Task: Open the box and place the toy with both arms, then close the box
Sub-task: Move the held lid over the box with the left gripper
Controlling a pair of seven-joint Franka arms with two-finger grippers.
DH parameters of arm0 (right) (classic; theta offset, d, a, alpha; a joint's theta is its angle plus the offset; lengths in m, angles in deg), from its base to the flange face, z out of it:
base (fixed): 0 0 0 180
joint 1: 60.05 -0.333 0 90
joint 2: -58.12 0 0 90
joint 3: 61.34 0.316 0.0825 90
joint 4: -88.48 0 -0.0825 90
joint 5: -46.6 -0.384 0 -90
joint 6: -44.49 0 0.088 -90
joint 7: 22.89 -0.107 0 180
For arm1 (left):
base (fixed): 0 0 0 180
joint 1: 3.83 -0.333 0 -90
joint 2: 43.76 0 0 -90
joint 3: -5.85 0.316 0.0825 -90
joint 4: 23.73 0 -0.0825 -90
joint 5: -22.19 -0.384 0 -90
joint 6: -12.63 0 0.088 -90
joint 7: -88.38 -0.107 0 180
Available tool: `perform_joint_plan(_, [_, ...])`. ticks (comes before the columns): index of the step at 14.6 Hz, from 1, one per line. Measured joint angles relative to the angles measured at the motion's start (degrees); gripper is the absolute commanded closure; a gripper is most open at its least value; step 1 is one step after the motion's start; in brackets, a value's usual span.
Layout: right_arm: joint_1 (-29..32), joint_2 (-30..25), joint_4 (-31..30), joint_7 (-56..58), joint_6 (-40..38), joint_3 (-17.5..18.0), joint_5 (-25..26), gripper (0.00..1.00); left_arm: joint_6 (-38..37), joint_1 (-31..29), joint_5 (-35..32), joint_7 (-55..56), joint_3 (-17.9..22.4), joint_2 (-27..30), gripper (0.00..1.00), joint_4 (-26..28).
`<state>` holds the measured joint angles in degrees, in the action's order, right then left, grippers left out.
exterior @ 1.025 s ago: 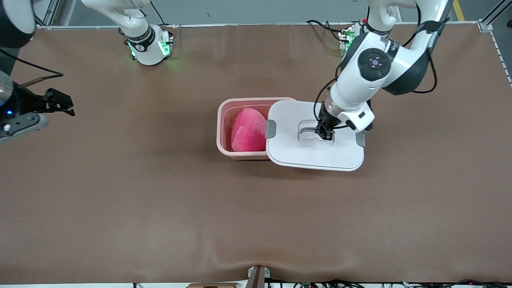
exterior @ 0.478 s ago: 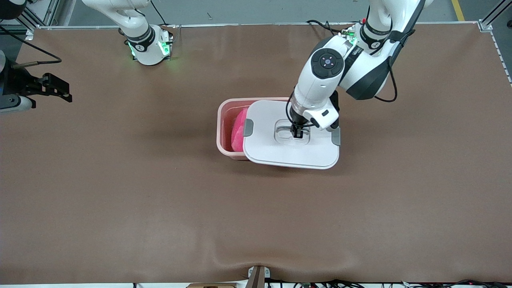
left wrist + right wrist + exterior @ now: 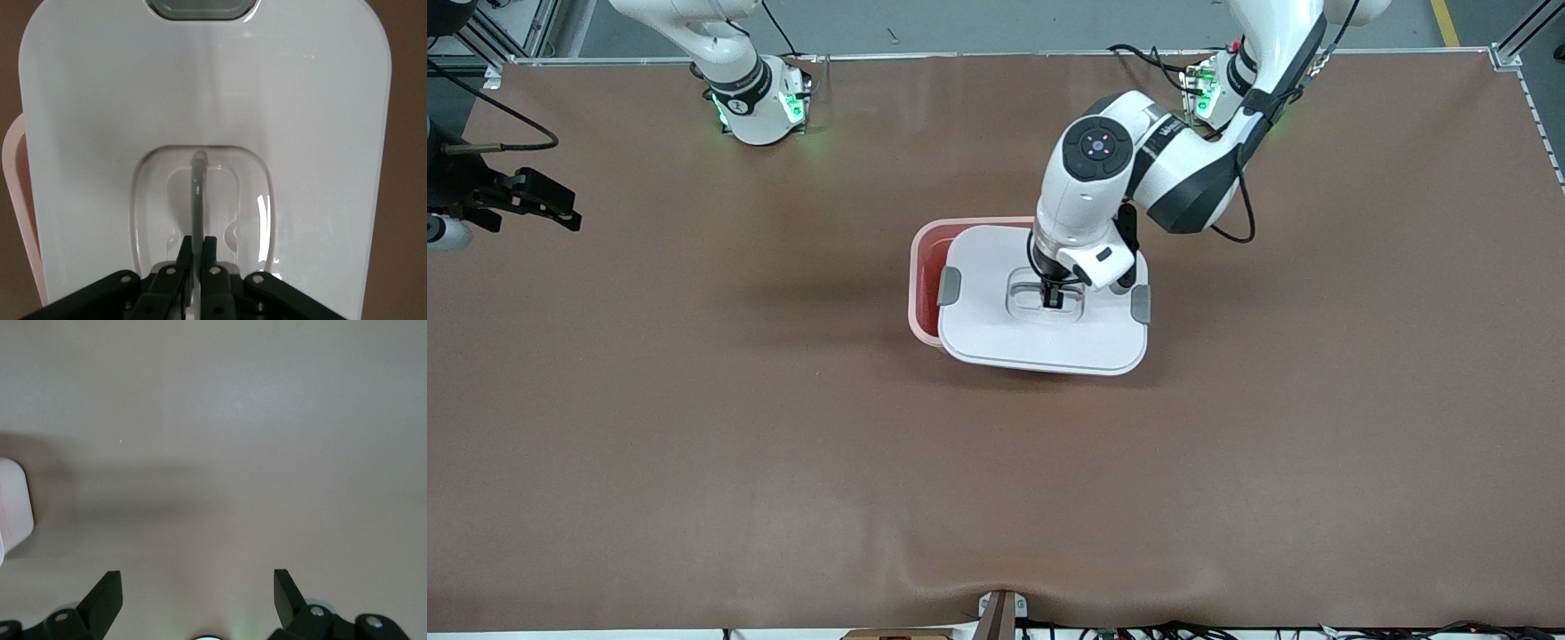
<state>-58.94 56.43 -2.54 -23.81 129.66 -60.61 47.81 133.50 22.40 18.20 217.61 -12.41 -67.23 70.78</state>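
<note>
Brown table (image 3: pixel 694 427) with black cables (image 3: pixel 1192 629) along its near edge

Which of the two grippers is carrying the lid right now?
The left gripper, shut on the handle of the white lid over the box. The right gripper hangs open above bare table.

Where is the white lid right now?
The lid is held by the left gripper over the pink box, not quite lined up.
</note>
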Motion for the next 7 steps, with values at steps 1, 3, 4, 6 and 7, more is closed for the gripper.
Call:
perform_joint_plan(1, [0.0,0.0,0.0,-0.7,0.2,0.0,0.0,0.0,0.0,0.4,0.0,0.6,0.0,-0.2,1.0,-0.5])
perform_joint_plan(3, [0.0,0.0,0.6,-1.1,0.3,-0.1,-0.2,0.0,0.0,1.2,-0.2,2.7,0.0,-0.8,1.0,-1.2])
perform_joint_plan(4, [0.0,0.1,1.1,-1.1,0.3,-0.1,-0.5,0.0,0.1,1.6,-0.9,4.1,0.0,-1.2,1.0,-1.4])
perform_joint_plan(6, [0.0,0.1,1.8,-1.2,0.3,-0.1,-0.9,0.0,0.7,2.6,-2.2,6.4,0.0,-2.2,1.0,-1.6])
perform_joint_plan(7, [0.0,0.1,2.1,-1.3,0.3,-0.2,-0.9,0.0,1.0,3.2,-2.6,7.7,0.0,-2.7,1.0,-1.9])
